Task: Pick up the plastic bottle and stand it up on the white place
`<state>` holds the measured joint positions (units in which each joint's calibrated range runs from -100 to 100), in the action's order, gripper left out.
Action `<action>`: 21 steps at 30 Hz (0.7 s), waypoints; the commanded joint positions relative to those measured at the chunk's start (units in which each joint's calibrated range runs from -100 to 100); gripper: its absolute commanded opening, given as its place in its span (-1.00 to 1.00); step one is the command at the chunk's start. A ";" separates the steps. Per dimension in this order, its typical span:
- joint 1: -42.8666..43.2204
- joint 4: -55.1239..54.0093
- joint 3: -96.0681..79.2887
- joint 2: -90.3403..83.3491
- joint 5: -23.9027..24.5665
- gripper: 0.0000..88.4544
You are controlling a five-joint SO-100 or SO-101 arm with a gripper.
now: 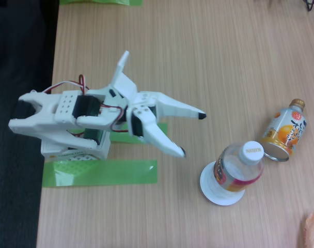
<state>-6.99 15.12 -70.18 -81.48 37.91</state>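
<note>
Seen from above in the fixed view, a white plate (pixel 215 192) lies near the bottom edge of a pale wooden table (pixel 208 57), and a clear plastic bottle (pixel 238 168) with a white screw cap and a red, pink and yellow label stands upright on it, its base covering most of the disc. Just to the right, an orange drink can (pixel 285 130) with a gold cap lies on its side on the tabletop beside the bottle, its cap pointing toward the upper right in this angled view; whether the two touch cannot be told. To the left, a strip of green tape (pixel 100 172) is stuck flat on the table, with the white arm's base (pixel 74 150) planted just above it. From there the arm reaches rightward, its gripper (pixel 192 134) poised in the air to the left of the bottle and apart from it, black-tipped fingers (pixel 200 115) spread wide and grasping nothing. Red wires (pixel 74 83) loop over the arm's white body.
</note>
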 commanded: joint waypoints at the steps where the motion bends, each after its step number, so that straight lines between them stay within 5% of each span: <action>1: -0.42 -0.36 -4.02 -7.68 -9.96 -0.02; 9: -0.57 -0.87 -17.78 -17.17 -33.63 -0.02; 16: -0.20 -14.35 -23.03 -17.68 -51.74 -0.02; 21: -0.64 -24.31 -26.11 -17.68 -58.72 -0.26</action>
<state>-7.28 -3.23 -95.93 -98.74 -16.30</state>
